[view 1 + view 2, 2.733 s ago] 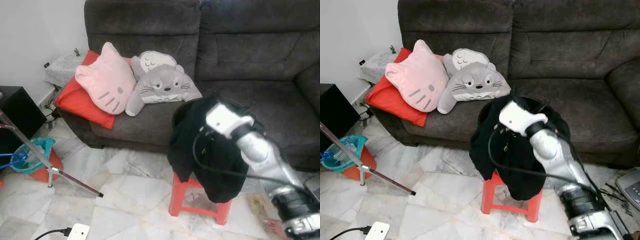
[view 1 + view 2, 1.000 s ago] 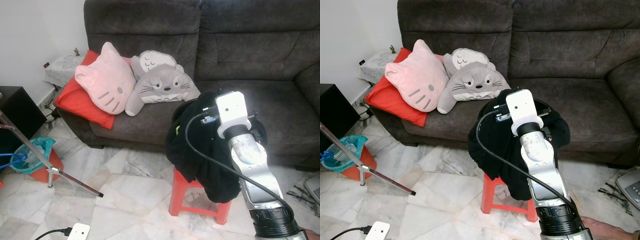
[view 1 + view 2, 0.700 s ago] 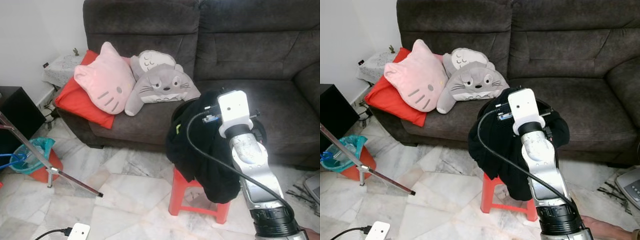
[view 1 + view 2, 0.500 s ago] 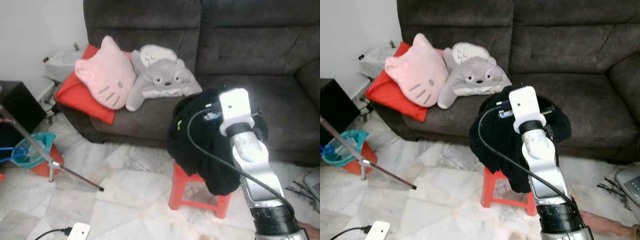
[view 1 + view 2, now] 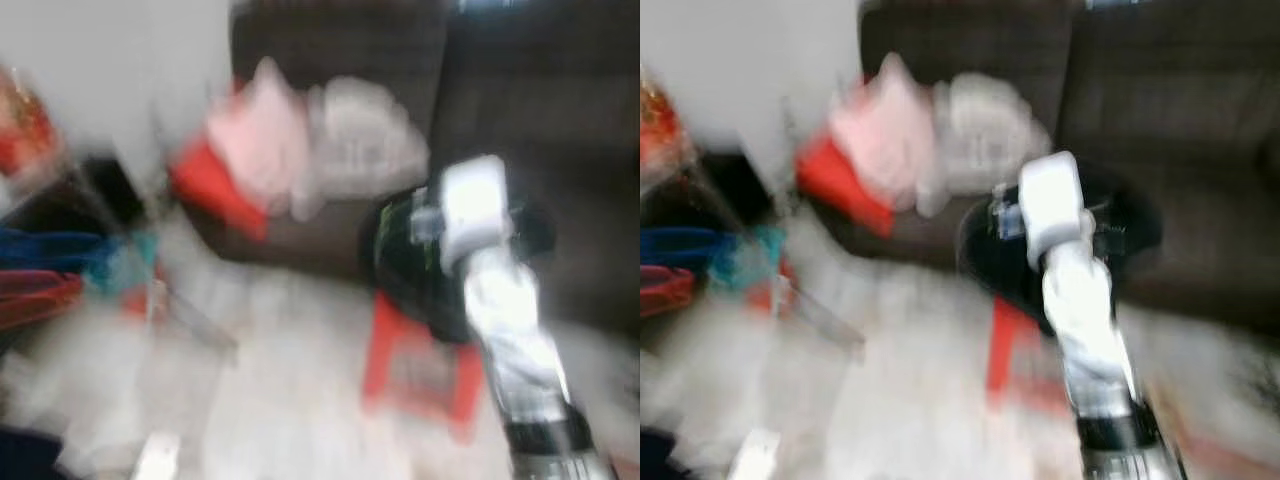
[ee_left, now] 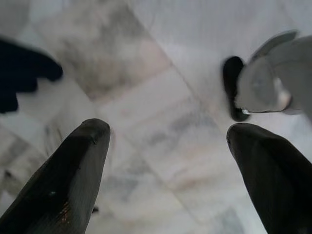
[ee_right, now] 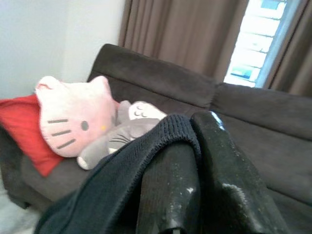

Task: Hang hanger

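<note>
The head views have swung and blurred since a moment ago (camera motion, not the furniture). The right gripper point(image 7: 195, 195) is clenched on a black garment point(image 7: 122, 185), its knit folded over the fingers point(image 7: 170, 185), above the red stool point(image 5: 415, 360). The left gripper point(image 6: 168, 161) hangs released over marble floor point(image 6: 161, 97). I can make out blue and red hangers, blurred, at the left edge of the head views.

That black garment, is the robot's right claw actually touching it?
Touching. The right wrist view shows the right gripper with its fingers pinched on a fold of the black garment.
</note>
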Controlling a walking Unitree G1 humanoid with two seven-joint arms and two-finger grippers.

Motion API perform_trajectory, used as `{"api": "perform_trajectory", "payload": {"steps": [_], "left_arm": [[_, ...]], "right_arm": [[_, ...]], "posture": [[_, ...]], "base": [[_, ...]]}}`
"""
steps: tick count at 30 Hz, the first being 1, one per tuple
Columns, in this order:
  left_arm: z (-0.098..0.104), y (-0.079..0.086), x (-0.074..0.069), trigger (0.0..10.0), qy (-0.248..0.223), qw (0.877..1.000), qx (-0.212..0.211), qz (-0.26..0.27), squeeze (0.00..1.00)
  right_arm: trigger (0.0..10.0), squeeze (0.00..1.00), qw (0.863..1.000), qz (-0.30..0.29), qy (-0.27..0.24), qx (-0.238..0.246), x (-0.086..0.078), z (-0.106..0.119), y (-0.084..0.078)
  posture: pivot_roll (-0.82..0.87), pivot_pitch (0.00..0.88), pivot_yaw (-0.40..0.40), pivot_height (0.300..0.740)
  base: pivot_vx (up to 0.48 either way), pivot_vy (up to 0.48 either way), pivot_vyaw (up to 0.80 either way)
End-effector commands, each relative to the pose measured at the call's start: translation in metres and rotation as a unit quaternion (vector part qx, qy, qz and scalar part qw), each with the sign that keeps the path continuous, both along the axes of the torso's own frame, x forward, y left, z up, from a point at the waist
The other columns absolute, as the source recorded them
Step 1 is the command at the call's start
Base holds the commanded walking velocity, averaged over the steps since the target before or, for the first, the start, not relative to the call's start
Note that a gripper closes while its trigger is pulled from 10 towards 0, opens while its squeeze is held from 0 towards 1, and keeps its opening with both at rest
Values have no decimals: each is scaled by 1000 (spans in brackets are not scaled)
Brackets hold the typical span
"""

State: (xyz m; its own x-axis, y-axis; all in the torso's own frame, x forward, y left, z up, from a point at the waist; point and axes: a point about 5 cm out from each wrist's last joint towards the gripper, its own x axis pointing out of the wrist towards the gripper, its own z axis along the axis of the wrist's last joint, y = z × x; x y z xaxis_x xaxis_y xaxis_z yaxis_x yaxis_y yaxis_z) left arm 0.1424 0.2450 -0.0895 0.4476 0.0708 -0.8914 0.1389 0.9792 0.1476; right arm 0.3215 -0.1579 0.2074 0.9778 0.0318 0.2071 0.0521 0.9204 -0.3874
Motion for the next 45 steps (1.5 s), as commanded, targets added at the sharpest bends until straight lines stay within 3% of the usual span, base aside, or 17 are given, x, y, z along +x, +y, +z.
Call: {"api": "perform_trajectory", "payload": {"steps": [1, 10, 14, 16, 17, 20, 21, 26, 27, 30, 31, 34, 36, 41, 42, 44, 45], "left_arm": [[6, 8, 10, 10000, -14, 1000, 11, -1, 0], [7, 8, 11, 10000, -15, 1000, 11, 0, 0], [7, 8, 11, 10000, -16, 1000, 12, 1, 0], [7, 8, 11, 10000, -18, 1000, 11, 2, 0], [7, 8, 12, 10000, -20, 1000, 10, 3, 0], [7, 8, 12, 10000, -20, 1000, 11, 2, 0], [7, 8, 12, 10000, -20, 1000, 11, 2, 0], [7, 8, 12, 10000, -21, 1000, 11, 2, 0], [7, 8, 12, 10000, -21, 1000, 11, 2, 0], [7, 8, 12, 10000, -20, 1000, 11, 2, 0], [7, 8, 12, 10000, -20, 1000, 11, 2, 0], [7, 8, 13, 10000, -20, 1000, 11, 1, 0], [7, 8, 13, 10000, -19, 1000, 11, 0, 0], [7, 8, 12, 10000, -18, 1000, 12, -1, 0], [7, 8, 12, 10000, -17, 1000, 13, -1, 0], [7, 8, 12, 10000, -17, 1000, 13, -2, 0], [7, 8, 12, 10000, -17, 1000, 13, -3, 0]], "right_arm": [[10000, 0, 1000, 8, -21, 2, 0, 9, 6], [10000, 0, 997, 41, -61, 6, -2, 21, 16], [10000, 0, 992, 68, -103, -1, -6, 33, 24], [10000, 0, 983, 111, -146, -1, -11, 48, 36], [10000, 0, 969, 183, -161, 27, -18, 58, 50], [10000, 0, 940, 307, -147, 6, -32, 63, 77], [10000, 0, 940, 307, -147, 6, -32, 63, 77], [10000, 0, 896, 415, -140, 69, -50, 71, 95], [10000, 0, 896, 415, -140, 69, -50, 71, 95], [10000, 0, 860, 491, -106, 87, -63, 68, 103], [10000, 0, 856, 501, -95, 87, -65, 64, 103], [10000, 0, 888, 443, -71, 100, -51, 48, 89], [10000, 0, 917, 377, -53, 120, -36, 35, 70], [10000, 0, 942, 303, -23, 141, -24, 11, 47], [10000, 0, 960, 238, 5, 146, -17, -9, 33], [10000, 0, 965, 212, 20, 152, -14, -18, 27], [10000, 0, 972, 156, 45, 169, -10, -35, 15]], "posture": [[-58, 0, 102, 740], [-56, 0, 102, 740], [-57, 0, 102, 740], [-62, 0, 104, 740], [-62, 0, 105, 740], [-68, 0, 107, 740], [-68, 0, 107, 740], [-63, 0, 104, 740], [-63, 0, 104, 740], [-67, 0, 105, 740], [-66, 0, 104, 740], [-65, 0, 104, 740], [-64, 0, 103, 740], [-63, 0, 104, 740], [-62, 0, 105, 740], [-61, 0, 105, 740], [-58, 0, 104, 740]], "base": [[-300, 0, 0], [-300, 0, 0], [-297, 0, 0], [-291, 0, 0], [0, 0, 0], [0, 0, 0], [0, 0, 0], [0, 0, 0], [0, 0, 0], [0, 0, 0], [0, 0, 0], [0, 0, 0], [0, 0, 0], [0, 0, 0], [0, 0, 0], [0, 0, 0], [0, 0, 0]]}}
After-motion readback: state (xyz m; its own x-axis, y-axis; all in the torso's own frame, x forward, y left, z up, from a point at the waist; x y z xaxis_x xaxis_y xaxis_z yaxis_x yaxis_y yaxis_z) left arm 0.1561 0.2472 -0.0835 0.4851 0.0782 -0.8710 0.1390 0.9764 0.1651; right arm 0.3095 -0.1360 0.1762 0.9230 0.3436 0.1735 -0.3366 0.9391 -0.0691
